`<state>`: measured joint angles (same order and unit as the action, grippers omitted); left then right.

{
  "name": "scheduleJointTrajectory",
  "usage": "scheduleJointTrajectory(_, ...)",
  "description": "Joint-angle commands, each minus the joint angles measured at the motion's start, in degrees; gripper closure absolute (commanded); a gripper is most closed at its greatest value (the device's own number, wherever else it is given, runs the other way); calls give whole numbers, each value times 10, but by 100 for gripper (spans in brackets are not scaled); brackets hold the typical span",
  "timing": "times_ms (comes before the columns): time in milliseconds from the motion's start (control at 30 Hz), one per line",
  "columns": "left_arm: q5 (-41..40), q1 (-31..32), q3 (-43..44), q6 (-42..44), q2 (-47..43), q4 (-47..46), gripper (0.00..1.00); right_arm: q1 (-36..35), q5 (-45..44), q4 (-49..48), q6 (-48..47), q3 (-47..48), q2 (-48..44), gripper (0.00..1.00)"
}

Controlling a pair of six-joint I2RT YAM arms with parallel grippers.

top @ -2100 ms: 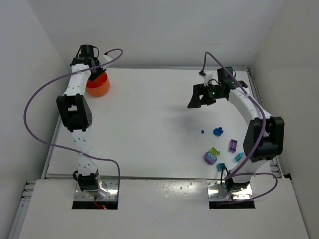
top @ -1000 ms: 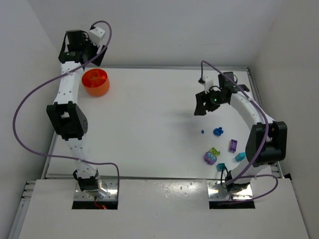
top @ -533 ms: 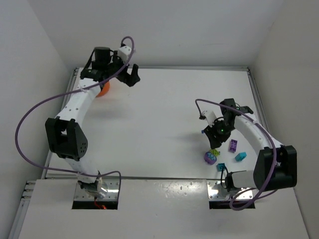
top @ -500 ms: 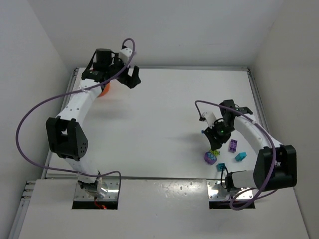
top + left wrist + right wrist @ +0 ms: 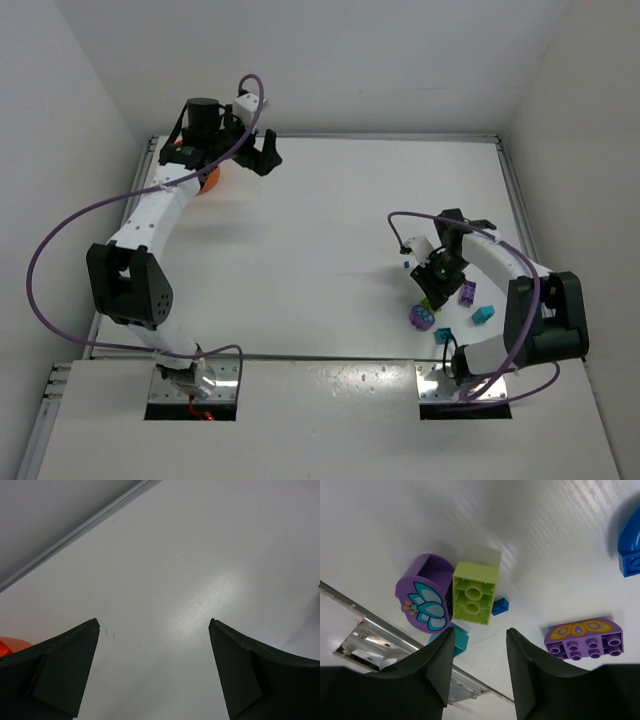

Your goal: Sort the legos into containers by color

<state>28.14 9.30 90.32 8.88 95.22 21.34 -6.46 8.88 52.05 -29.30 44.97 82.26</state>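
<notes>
Seen from above, the left pincer [image 5: 262, 155] is held wide open with nothing in it over the far left of the counter [image 5: 320, 220], well apart from the lime brick [image 5: 428, 304]. The bowl [image 5: 207, 178], partly covered by the left arm, is found farther still from the lime brick, towards the far left corner. The right pincer [image 5: 433, 288] is held just over the lime brick. A purple round piece [image 5: 421, 318] is set against the lime brick on its near side. A purple brick [image 5: 467, 293] is placed near the lime brick to the right, and a teal brick [image 5: 443, 335] lies near it on the near side.

In the left wrist view, the fingers [image 5: 65, 672] are spread wide over bare counter. Only an orange sliver of the bowl [image 5: 9, 645] is seen, at the picture's left edge.

In the right wrist view, the right pincer [image 5: 477, 665] is shown partly open, with nothing gripped. The lime brick [image 5: 475, 592] lies just beyond the fingertips. It is touched by the purple round piece [image 5: 422, 597] on one side and by a tiny blue bit [image 5: 500, 606] on the other. The teal brick [image 5: 458, 637] is half hidden by a finger, just beside the lime brick. The purple brick [image 5: 585, 637] and a blue brick [image 5: 630, 550] are set apart from it.
</notes>
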Motion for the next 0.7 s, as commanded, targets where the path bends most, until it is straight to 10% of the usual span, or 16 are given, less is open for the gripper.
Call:
scheduleJointTrajectory(0, 7, 0, -9, -8, -25, -27, 2, 3, -12, -27, 11, 4, 10, 54)
scheduleJointTrajectory(667, 2, 0, -30, -8, -30, -43, 2, 3, 13, -27, 6, 38, 101, 54)
